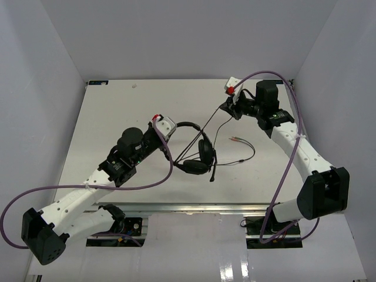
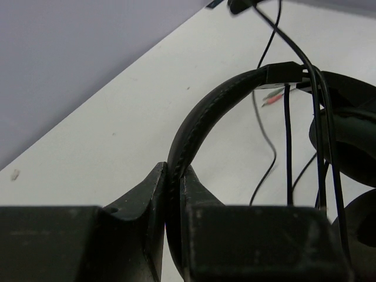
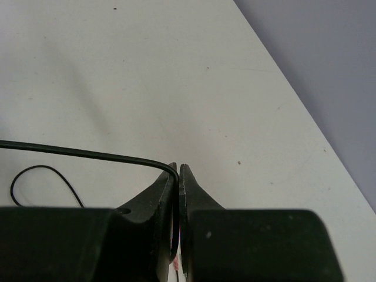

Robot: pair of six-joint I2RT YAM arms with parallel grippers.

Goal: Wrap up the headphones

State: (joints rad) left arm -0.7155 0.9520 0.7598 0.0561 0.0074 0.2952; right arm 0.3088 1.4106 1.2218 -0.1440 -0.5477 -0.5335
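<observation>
- Black over-ear headphones [image 1: 198,155] with padded earcups are held above the middle of the white table [image 1: 111,111], between the two arms.
- Their curved, stitched black headband [image 2: 217,100] arches up from the earcups toward the left arm.
- The left gripper [image 2: 175,174] is clenched on that headband near its top, and the band fills the narrow slot between the two dark fingers.
- A long thin black cable [image 3: 88,154] runs in a straight, taut line from the headset up and to the right across the table.
- The right gripper [image 3: 178,168], near the far right corner, has its fingers pressed together on this cable, with the wire running on past the fingertips.
- The rest of the cable lies in a loose loop just right of the earcups.
- Its pink and green plugs [image 1: 235,139] rest on the tabletop, apart from both grippers.
</observation>
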